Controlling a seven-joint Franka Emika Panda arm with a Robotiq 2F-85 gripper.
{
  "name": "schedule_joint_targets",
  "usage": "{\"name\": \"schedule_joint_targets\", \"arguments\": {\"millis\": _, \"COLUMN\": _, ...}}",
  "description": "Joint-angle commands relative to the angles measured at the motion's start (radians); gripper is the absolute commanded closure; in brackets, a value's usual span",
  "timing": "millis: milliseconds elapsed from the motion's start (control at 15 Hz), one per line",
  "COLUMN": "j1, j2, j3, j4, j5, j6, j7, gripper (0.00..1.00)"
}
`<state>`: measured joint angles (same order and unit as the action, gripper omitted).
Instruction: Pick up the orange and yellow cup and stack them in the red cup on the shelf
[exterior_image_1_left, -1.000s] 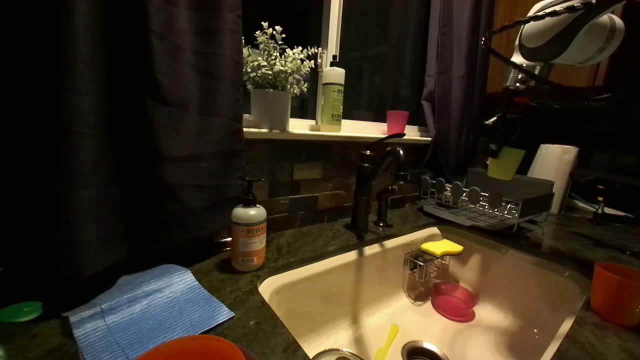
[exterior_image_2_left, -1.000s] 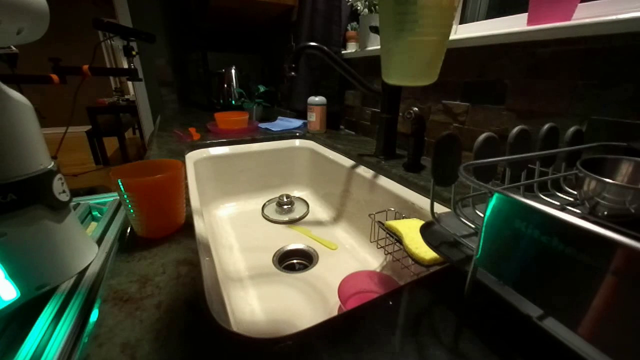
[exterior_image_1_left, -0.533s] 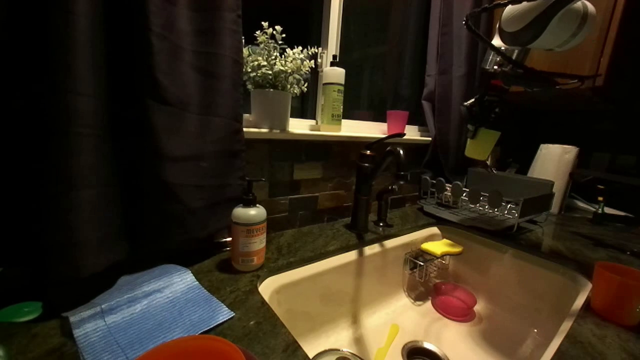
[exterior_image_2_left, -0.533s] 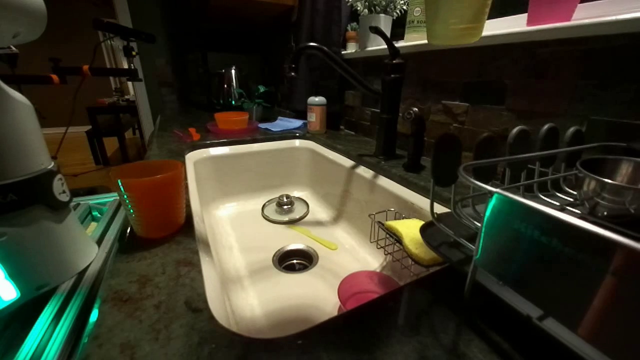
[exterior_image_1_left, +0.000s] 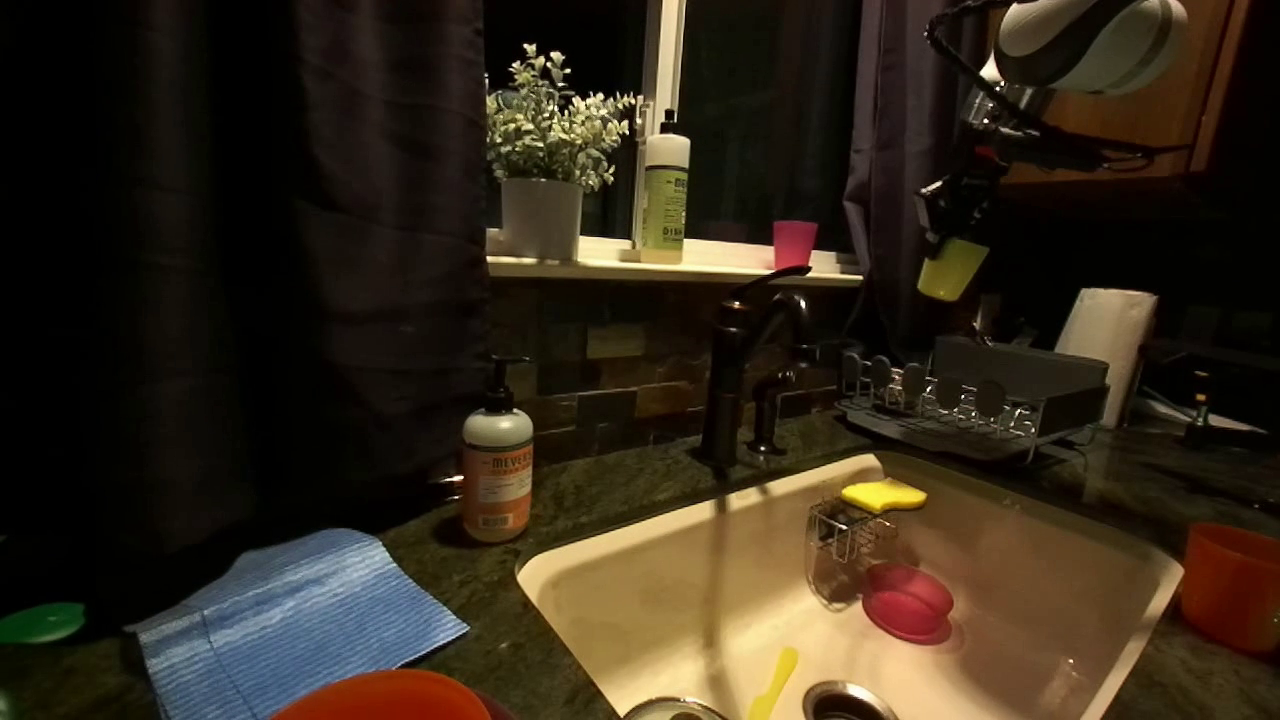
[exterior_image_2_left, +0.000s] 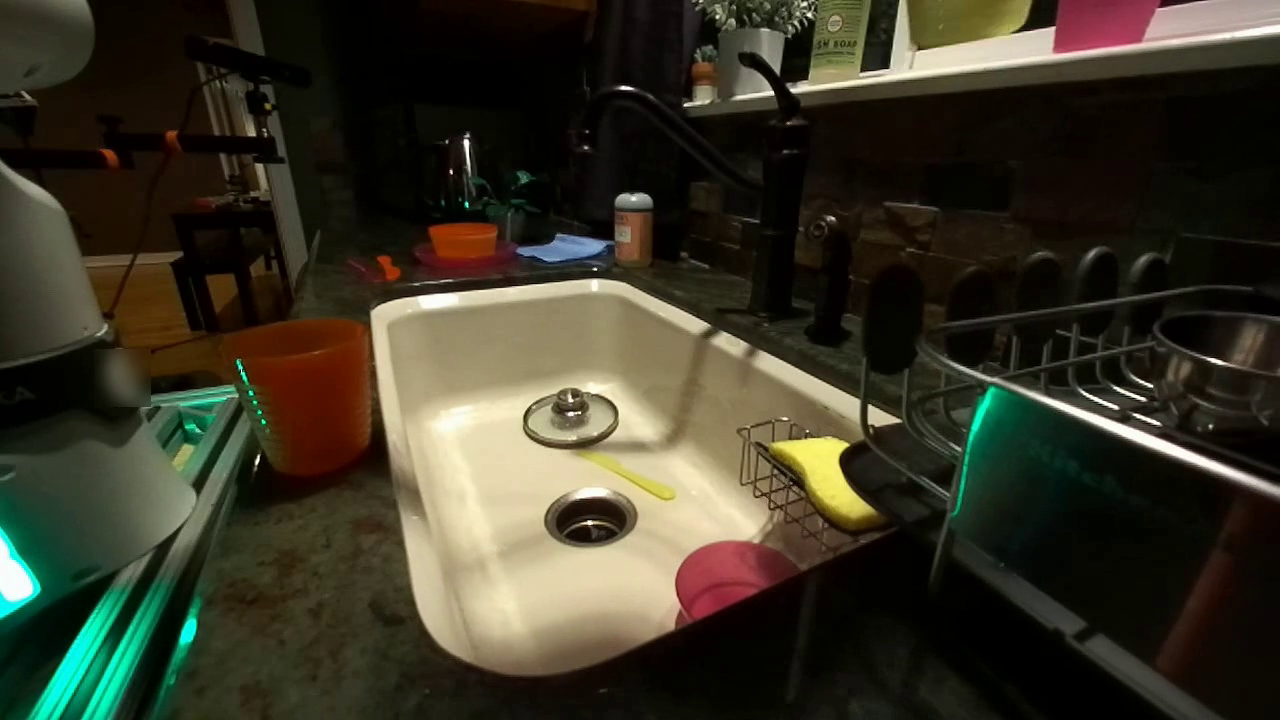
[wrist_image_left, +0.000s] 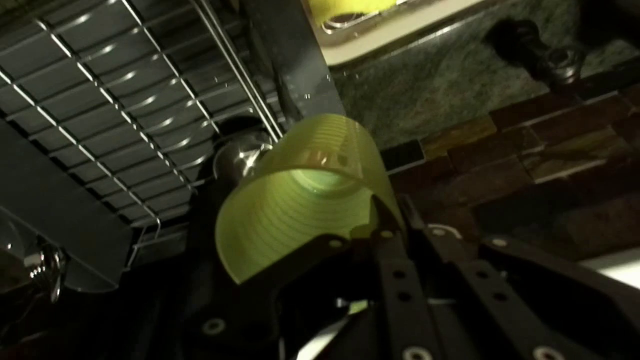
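Note:
The yellow cup (exterior_image_1_left: 953, 272) hangs in the air above the dish rack, tilted, with my gripper (exterior_image_1_left: 940, 240) shut on its wall near the rim. In the wrist view, one finger of the gripper (wrist_image_left: 391, 206) is inside the cup (wrist_image_left: 350, 137) and one outside, the thin wall between them. Only the cup's lower end (exterior_image_2_left: 970, 22) shows at the top of an exterior view. On the pale window shelf (exterior_image_1_left: 640, 268) stands the pinkish-red cup (exterior_image_1_left: 795, 246), upright and apart from the yellow one. The orange cup (exterior_image_2_left: 300, 395) is upright on the counter beside the sink.
Tall black faucet (exterior_image_1_left: 725, 380) rises below the shelf. A dish soap bottle (exterior_image_1_left: 666, 200) and potted plant (exterior_image_1_left: 541, 215) share the shelf; a dark curtain (exterior_image_1_left: 900, 170) hangs at its end. The dish rack (exterior_image_2_left: 1080, 320) holds a metal pot. A sponge (exterior_image_2_left: 825, 480) lies in the sink caddy.
My gripper has carried the yellow cup upward and nearer the window shelf, leftward in an exterior view, and the cup has tilted. The red and orange cups have not moved.

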<state>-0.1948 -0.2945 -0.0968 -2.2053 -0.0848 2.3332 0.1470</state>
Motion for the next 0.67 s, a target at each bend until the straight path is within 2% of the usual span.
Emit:
{"name": "schedule_joint_targets", "arguments": {"millis": 0, "j1": 0.025, "j2": -0.005, "j3": -0.019, "j4": 0.035, "j5": 0.040, "j6": 0.078, "j7": -0.037, "gripper": 0.99}}
{"name": "schedule_joint_targets", "arguments": {"millis": 600, "j1": 0.113, "j2": 0.098, "j3": -0.033, "j4": 0.189, "j5": 0.244, "j6": 0.089, "j7": -0.181, "gripper": 0.99}}
